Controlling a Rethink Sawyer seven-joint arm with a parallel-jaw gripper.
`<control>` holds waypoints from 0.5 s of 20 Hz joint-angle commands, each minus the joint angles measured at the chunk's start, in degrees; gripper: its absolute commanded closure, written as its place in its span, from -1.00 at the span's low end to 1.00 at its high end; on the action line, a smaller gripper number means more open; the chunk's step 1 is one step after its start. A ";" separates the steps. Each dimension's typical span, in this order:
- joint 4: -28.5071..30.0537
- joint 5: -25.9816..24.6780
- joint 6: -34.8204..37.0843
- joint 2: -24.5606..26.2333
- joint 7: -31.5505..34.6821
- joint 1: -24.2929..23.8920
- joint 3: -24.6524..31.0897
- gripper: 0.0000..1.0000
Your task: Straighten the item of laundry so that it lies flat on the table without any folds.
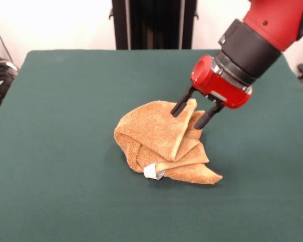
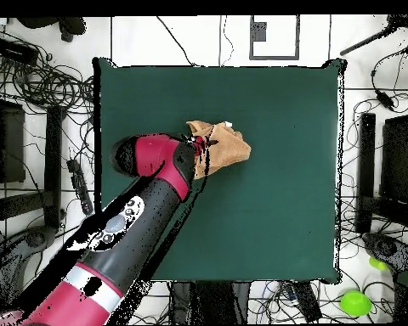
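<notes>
Two black fingers (image 1: 182, 106) are seen reaching down from the red tool (image 1: 193, 113), and a raised fold of the towel (image 1: 161, 143) is seen between them, but the tool is open. One finger is held above the towel; the other is held over its right edge, in full view. The tool is carried on a red and black arm (image 1: 262, 35) that is slanted down from the upper right corner of the front view.

The towel is heaped in loose folds, with several layers stacked on one another. A pointed corner is spread towards the lower right of the heap, and a small white tag (image 1: 152, 172) is shown at the heap's near edge (where the lower folds meet the cloth cover). The rest of the towel is rested on the bench (image 1: 55, 151), which is covered in dark green cloth.

From overhead, the towel (image 2: 226, 146) is found a little above the middle of the bench (image 2: 275, 221), well away from every edge. The arm (image 2: 131, 238) is laid across the lower left part of that view, and the tool (image 2: 201, 153) is met at the towel's left side, where part of the cloth is covered by it. Cables and stands are scattered on the floor (image 2: 377, 102) around the bench.
</notes>
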 commanded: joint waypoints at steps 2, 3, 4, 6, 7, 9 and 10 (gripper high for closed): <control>2.02 2.32 3.86 -0.02 16.41 -0.26 7.77 -1.00; 2.20 2.60 3.87 -0.10 16.80 -0.40 8.10 -1.00; 2.22 2.86 3.91 -0.26 16.93 -0.60 8.55 -1.00; 2.71 3.41 3.72 -0.65 17.37 -0.87 9.46 -1.00; 2.87 3.55 3.42 -0.71 17.49 -0.93 9.74 -1.00; 2.77 3.42 3.93 -0.53 17.49 -0.82 9.51 -1.00; 2.49 3.30 3.93 -0.18 17.59 -0.72 9.22 -1.00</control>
